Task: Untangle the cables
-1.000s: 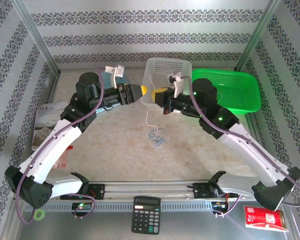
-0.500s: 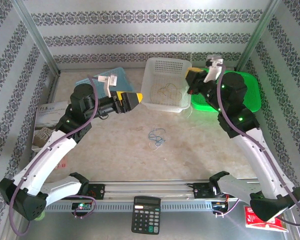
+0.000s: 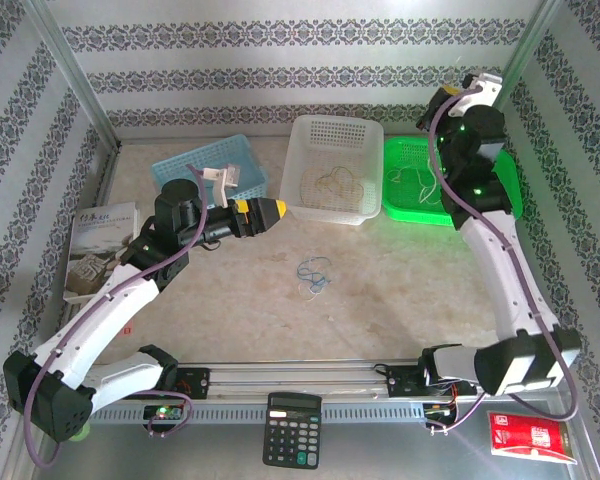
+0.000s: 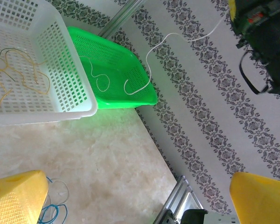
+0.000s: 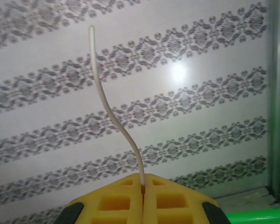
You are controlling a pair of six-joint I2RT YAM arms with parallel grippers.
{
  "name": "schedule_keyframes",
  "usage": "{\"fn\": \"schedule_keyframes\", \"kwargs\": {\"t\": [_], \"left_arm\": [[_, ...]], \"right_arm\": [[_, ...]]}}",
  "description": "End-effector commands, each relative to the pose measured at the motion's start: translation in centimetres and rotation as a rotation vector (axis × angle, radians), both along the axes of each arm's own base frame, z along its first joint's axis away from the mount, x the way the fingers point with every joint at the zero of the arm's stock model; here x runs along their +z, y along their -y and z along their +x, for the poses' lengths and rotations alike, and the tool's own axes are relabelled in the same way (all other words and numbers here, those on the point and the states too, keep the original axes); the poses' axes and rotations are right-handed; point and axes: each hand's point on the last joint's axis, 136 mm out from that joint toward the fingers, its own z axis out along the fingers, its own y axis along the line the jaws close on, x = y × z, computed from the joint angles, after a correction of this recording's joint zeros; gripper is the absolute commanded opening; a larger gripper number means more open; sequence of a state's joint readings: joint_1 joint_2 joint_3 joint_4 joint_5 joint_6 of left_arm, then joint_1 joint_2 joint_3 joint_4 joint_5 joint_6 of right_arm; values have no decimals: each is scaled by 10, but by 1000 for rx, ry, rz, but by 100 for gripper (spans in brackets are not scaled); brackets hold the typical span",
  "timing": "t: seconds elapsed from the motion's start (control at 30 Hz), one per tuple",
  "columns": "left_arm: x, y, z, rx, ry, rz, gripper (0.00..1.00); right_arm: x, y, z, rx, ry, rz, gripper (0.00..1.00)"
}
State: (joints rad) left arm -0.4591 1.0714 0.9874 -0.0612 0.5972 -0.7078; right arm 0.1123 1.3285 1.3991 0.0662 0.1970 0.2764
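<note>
Overhead, one table (image 3: pixel 400 300), pale stone-look top.
Two arms: left arm (image 3: pixel 110 310) reaches toward centre, right arm (image 3: pixel 505 270) is raised at the far right.
Three baskets along the far side, left to right: blue basket (image 3: pixel 208 165), white basket (image 3: pixel 335 140), green basket (image 3: pixel 500 185).
One booklet (image 3: pixel 98 245) at the left edge; it has dark print, too small to read.
One calculator (image 3: pixel 292 442) at the near edge, and one red packet (image 3: pixel 528 438) near right, label unreadable.

Cables, three lots:
- Tan wires (image 3: pixel 330 183), lying in the white basket.
- Blue loops (image 3: pixel 315 272) with a thin pale strand, on the bare table near centre.
- One whitish cable (image 4: pixel 149 60), its lower end curled in the green basket, the rest rising to the right gripper.

Left gripper (image 4: pixel 140 200): jaws spread wide, nothing between them, high over the table just beside the blue loops.
Right gripper (image 5: pixel 143 186): jaws pressed together, pinching the whitish cable; a short end pokes out beyond the fingertips.
</note>
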Motion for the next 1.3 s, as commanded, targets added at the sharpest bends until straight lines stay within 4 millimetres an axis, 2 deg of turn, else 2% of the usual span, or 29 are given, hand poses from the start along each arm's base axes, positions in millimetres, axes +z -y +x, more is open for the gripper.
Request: {"fn": "schedule_keyframes", "kwargs": {"t": [0.0,0.13,0.3,0.4,0.5,0.57,0.7,0.73,0.8,0.87,0.97,1.13,1.27], "left_arm": [[9,4,1,-6,31,-33,100],[9,10,5,-27,9,-68,100],[9,16,9,-46,-6,-87,100],[7,16,9,-50,-13,-85,100],[3,16,8,-51,-19,-79,100],[1,16,7,-49,-25,-76,100],[-4,14,9,-36,-31,-74,100],[-5,14,9,-35,-32,-75,100],[-7,14,10,-31,-34,-76,100],[-10,15,12,-28,-42,-74,100],[-15,13,14,-10,-46,-63,100],[-25,1,16,55,-37,-10,100],[-36,-22,21,184,-26,62,100]], "right_arm": [[3,21,14,-123,41,-19,0],[-51,26,37,-171,-34,16,0],[-138,32,62,-190,-166,62,0],[-184,37,72,-167,-241,98,0],[-216,49,76,-171,-309,127,0],[-228,60,74,-197,-340,138,0],[-245,83,70,-235,-399,165,0],[-249,86,70,-230,-417,173,11],[-248,90,68,-213,-431,171,41],[-242,86,67,-167,-430,162,54],[-227,78,61,-113,-414,161,59],[-207,58,49,-11,-380,223,59],[-198,22,32,118,-378,285,59]]}}
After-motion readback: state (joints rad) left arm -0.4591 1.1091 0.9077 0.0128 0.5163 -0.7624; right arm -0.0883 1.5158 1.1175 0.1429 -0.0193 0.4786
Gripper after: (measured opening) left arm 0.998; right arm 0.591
